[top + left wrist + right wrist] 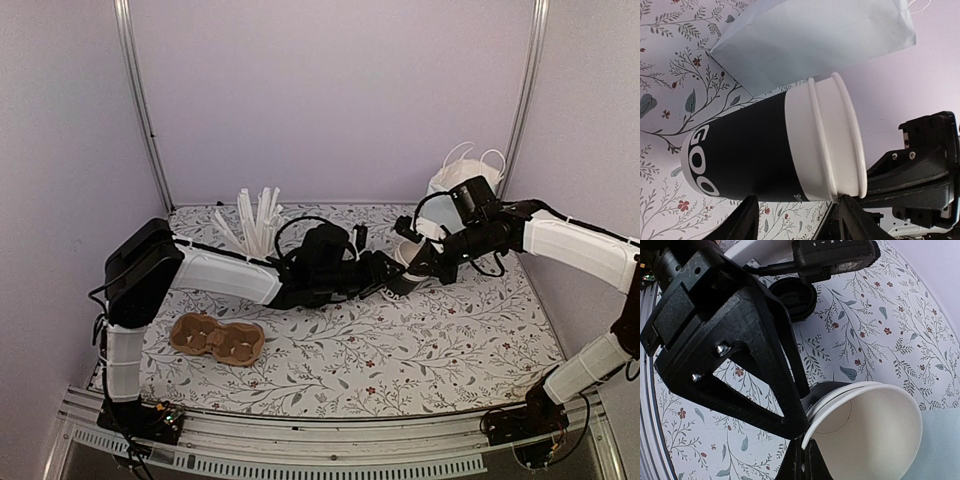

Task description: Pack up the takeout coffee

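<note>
Two black takeout coffee cups [750, 155] with cream rims are held nested one inside the other above the floral table, between both grippers in the top view [405, 262]. My right gripper [807, 442] is shut on the rim of the inner cup [870, 435], pinching it from above [420, 265]. My left gripper [799, 212] is open, its fingers spread wide along the side of the cups with the fingertips [847, 215] at the outer cup's wall; it shows in the top view [392, 278]. The pale blue bag [455, 185] stands just behind the cups [815, 40].
A white cup of white straws [258, 222] stands at the back left of centre. A brown cardboard cup carrier [217, 338] lies front left. A flat black round lid [792, 297] lies on the table near the left gripper [360, 238].
</note>
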